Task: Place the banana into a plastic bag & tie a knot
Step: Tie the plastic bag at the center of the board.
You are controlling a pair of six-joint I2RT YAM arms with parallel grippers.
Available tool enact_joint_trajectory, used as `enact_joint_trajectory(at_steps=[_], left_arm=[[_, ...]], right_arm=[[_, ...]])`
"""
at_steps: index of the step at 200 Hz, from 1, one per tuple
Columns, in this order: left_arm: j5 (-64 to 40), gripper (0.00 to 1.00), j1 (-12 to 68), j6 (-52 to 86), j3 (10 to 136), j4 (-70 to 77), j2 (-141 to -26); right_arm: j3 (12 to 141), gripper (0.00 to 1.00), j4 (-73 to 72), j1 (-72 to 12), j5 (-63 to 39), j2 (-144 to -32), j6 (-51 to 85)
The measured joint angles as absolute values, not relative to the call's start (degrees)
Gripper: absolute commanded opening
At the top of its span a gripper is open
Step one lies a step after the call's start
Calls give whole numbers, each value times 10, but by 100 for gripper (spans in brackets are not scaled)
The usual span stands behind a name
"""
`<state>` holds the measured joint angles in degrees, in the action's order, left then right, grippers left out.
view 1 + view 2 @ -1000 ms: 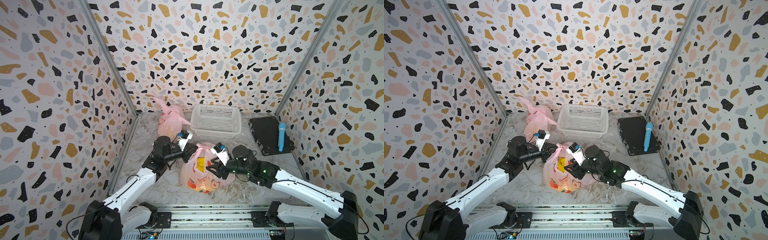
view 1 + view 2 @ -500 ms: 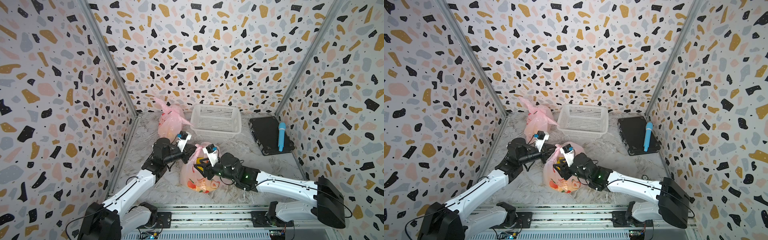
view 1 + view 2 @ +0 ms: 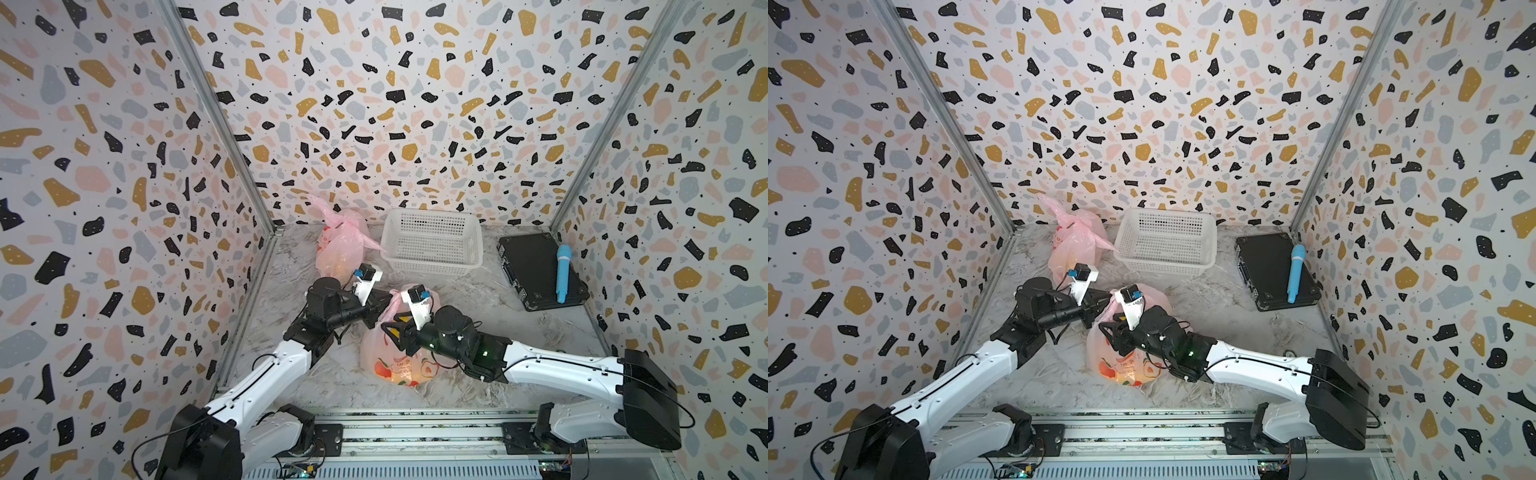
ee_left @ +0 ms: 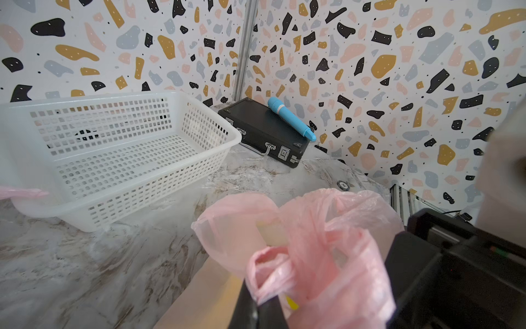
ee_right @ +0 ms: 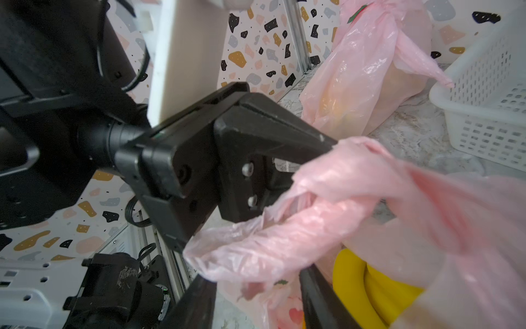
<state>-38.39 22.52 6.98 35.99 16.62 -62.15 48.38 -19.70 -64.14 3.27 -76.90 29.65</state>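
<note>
A pink plastic bag (image 3: 399, 361) (image 3: 1125, 365) printed with fruit stands at the front middle of the marble table. The yellow banana (image 5: 358, 284) shows inside it. My left gripper (image 3: 384, 309) (image 3: 1106, 301) (image 4: 257, 306) is shut on one twisted bag handle (image 4: 270, 273) at the bag's top. My right gripper (image 3: 388, 332) (image 3: 1106, 330) (image 5: 256, 284) reaches over the bag from the right, just in front of the left one. Its jaws stand apart, and the other twisted handle (image 5: 284, 236) lies loose across their tips, not clamped.
A second pink bag (image 3: 340, 249), tied shut, sits at the back left beside a white mesh basket (image 3: 432, 245). A black case (image 3: 536, 270) with a blue handheld device (image 3: 562, 272) on it lies at the back right. Patterned walls close in three sides.
My right gripper has moved left across the top of the bag, up close to the left gripper. The left gripper has kept its hold and place.
</note>
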Motion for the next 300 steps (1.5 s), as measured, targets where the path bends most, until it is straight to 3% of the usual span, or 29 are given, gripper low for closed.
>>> enact_joint_trajectory(at_steps=[83, 106, 123, 168, 229, 300], left_arm=[[-384, 0, 225, 72, 357, 168, -617], [-384, 0, 225, 72, 357, 168, -617], [-383, 0, 225, 72, 357, 168, -617], [-339, 0, 225, 71, 357, 153, -604], [-239, 0, 223, 80, 373, 118, -597], [-188, 0, 164, 113, 434, 72, -635]], right_arm=[[500, 35, -197, -641, 43, -784, 305], [501, 21, -197, -641, 44, -785, 307], [501, 0, -196, -641, 44, -785, 310], [499, 0, -150, -642, 57, -775, 324], [451, 0, -42, -642, 91, -676, 346], [393, 0, 62, -650, 128, -573, 362]])
